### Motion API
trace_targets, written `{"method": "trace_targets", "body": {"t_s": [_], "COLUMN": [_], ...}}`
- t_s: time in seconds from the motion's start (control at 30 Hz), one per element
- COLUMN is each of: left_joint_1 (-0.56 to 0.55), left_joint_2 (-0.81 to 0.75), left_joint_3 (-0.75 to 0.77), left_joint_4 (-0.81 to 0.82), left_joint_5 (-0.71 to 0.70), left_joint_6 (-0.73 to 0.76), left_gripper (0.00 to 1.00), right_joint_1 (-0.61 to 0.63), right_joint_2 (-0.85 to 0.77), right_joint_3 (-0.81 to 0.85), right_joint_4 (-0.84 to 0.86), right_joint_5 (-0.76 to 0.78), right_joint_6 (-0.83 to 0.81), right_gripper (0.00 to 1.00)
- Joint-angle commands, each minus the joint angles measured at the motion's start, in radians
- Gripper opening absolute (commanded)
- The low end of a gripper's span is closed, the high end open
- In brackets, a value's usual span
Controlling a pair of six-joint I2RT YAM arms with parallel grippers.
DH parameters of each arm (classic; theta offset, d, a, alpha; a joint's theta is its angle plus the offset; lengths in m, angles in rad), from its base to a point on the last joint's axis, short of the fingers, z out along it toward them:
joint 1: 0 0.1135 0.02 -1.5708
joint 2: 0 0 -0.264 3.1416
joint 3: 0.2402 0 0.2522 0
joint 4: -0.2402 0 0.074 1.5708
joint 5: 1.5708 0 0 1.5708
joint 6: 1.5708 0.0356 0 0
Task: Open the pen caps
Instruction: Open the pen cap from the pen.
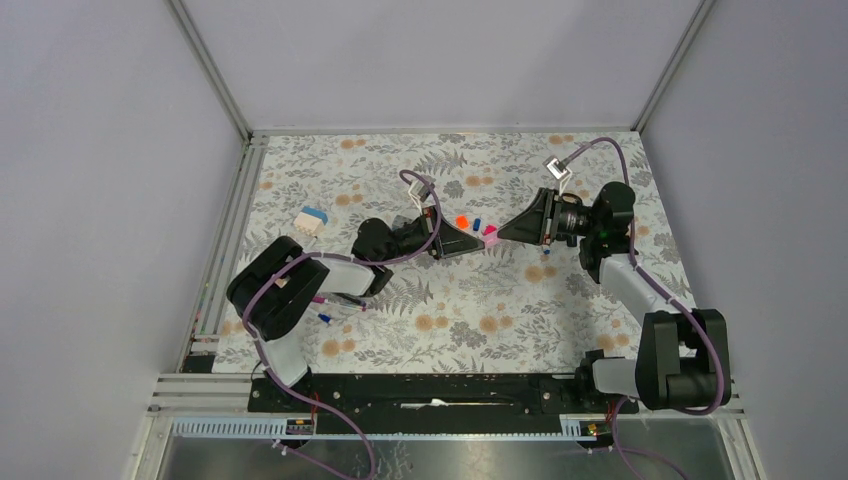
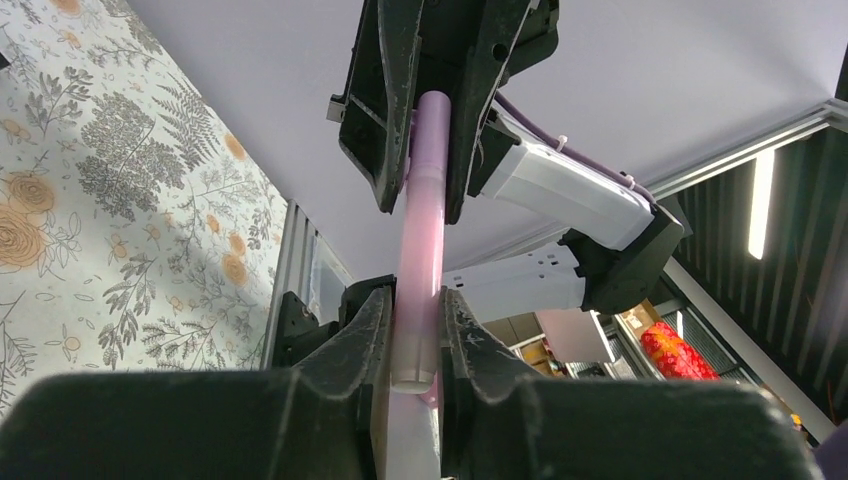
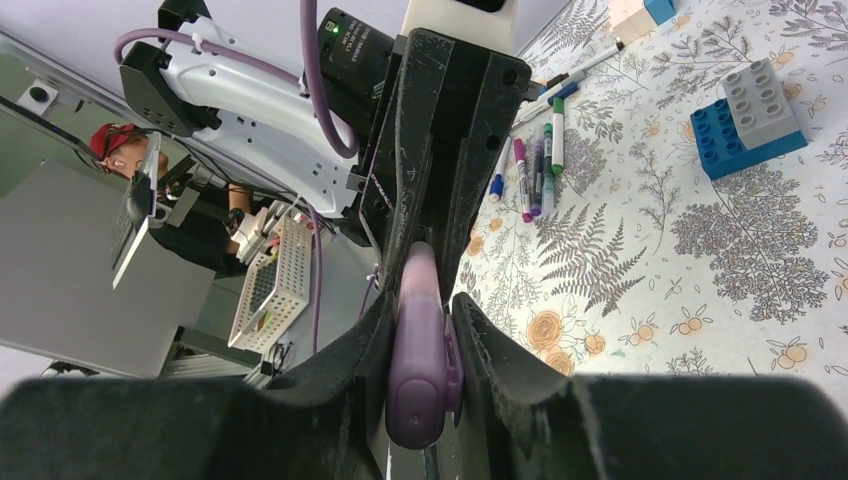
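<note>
Left claw [image 2: 415, 335] is closed on the barrel of the pink pen [image 2: 420, 250]. Right claw [image 3: 424, 312] is closed on its pink cap [image 3: 420, 375]. The pen spans both claws above the worktop [image 1: 500, 300], near a loose orange object [image 1: 462, 221].

My left arm [image 1: 290, 295] and right arm [image 1: 645, 300] are built alike: bulky matte-black joint housings joined by smooth white links. A lilac cable [image 1: 425, 190] runs along each arm. It is cinched to the white shell by a small white zip tie [image 2: 562, 143], and on the right side it carries a square white connector [image 1: 556, 168]. My left gripper [image 1: 476, 242] and right gripper [image 1: 503, 234] are black wedges that narrow toward the tips. Up close, my fingers [image 2: 345, 350] are coarse black plastic, scratched pale along the edges. A small green light [image 3: 327, 30] glows on one black housing.
</note>
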Motion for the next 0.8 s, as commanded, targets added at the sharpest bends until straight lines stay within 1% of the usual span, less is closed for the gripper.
{"method": "trace_targets", "body": {"t_s": [0.0, 0.13, 0.17, 0.3, 0.37, 0.5, 0.7, 0.77], "left_joint_1": [-0.010, 0.022, 0.032, 0.049, 0.055, 0.073, 0.107, 0.120], "left_joint_2": [-0.007, -0.008, -0.010, -0.031, -0.038, -0.048, -0.073, -0.086], "left_joint_3": [0.074, 0.050, 0.035, -0.008, -0.025, -0.054, -0.086, -0.094], "left_joint_4": [0.181, 0.190, 0.192, 0.194, 0.194, 0.195, 0.194, 0.183], "left_joint_5": [0.037, 0.105, 0.124, 0.179, 0.201, 0.223, 0.239, 0.244], "left_joint_6": [-0.076, -0.097, -0.104, -0.116, -0.120, -0.117, -0.102, -0.082], "left_gripper": [0.00, 0.00, 0.00, 0.00, 0.00, 0.00, 0.00, 0.00], "right_joint_1": [0.010, -0.050, -0.092, -0.165, -0.183, -0.205, -0.231, -0.235], "right_joint_2": [-0.019, -0.022, -0.021, -0.012, -0.005, 0.004, 0.005, 0.002], "right_joint_3": [-0.001, 0.059, 0.073, 0.089, 0.094, 0.103, 0.096, 0.091], "right_joint_4": [0.050, 0.001, 0.006, 0.147, 0.216, 0.277, 0.271, 0.233], "right_joint_5": [-0.005, -0.036, -0.041, -0.052, -0.048, -0.038, -0.026, -0.023], "right_joint_6": [-0.104, -0.120, -0.113, -0.003, 0.059, 0.127, 0.142, 0.116], "right_gripper": [0.00, 0.00, 0.00, 0.00, 0.00, 0.00, 0.00, 0.00]}}
